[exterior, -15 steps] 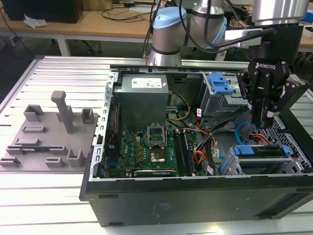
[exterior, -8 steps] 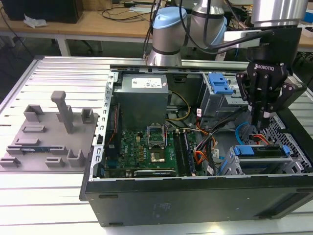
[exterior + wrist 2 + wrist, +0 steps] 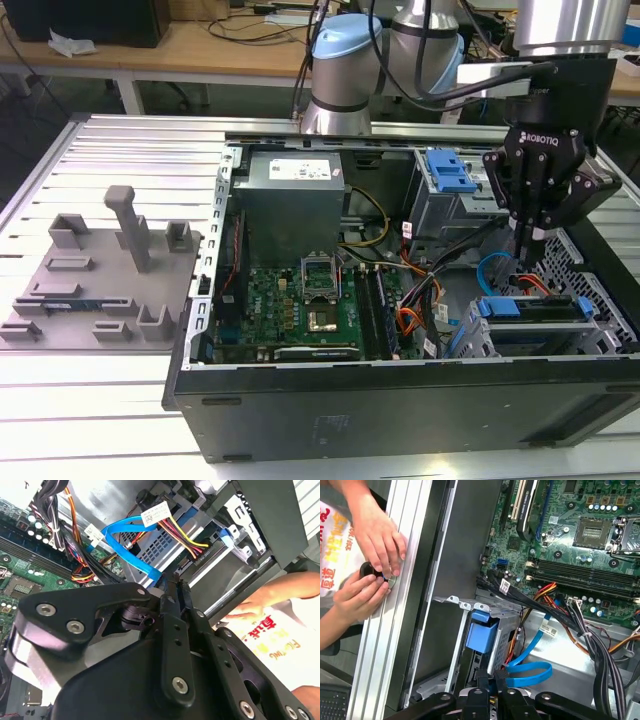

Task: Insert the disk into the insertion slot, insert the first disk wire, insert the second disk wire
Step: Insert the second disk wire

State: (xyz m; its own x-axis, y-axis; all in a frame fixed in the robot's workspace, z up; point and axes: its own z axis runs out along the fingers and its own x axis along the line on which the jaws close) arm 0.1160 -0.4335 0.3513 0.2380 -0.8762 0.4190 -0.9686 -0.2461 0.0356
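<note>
The disk (image 3: 540,310) in its bright blue frame (image 3: 482,630) sits inside the insertion slot (image 3: 602,338), the low grey perforated cage at the exterior view's right. A bundle of red, yellow and black wires ends in a black plug (image 3: 198,555) at the disk's edge. The second disk wire (image 3: 493,270), a light-blue flat cable, loops beside the cage (image 3: 532,672). My gripper (image 3: 528,243) hangs just above the disk. Its fingers are shut on the dark end plug of the blue cable (image 3: 134,535), with the tips (image 3: 495,676) close to the disk's connector edge.
A taller grey cage with a blue handle (image 3: 450,170) stands behind the gripper. The motherboard (image 3: 300,300) and power supply (image 3: 290,190) fill the case's left part. A person's hands (image 3: 375,540) work on the aluminium table rail outside the case wall. A grey fixture (image 3: 100,270) lies at the exterior view's left.
</note>
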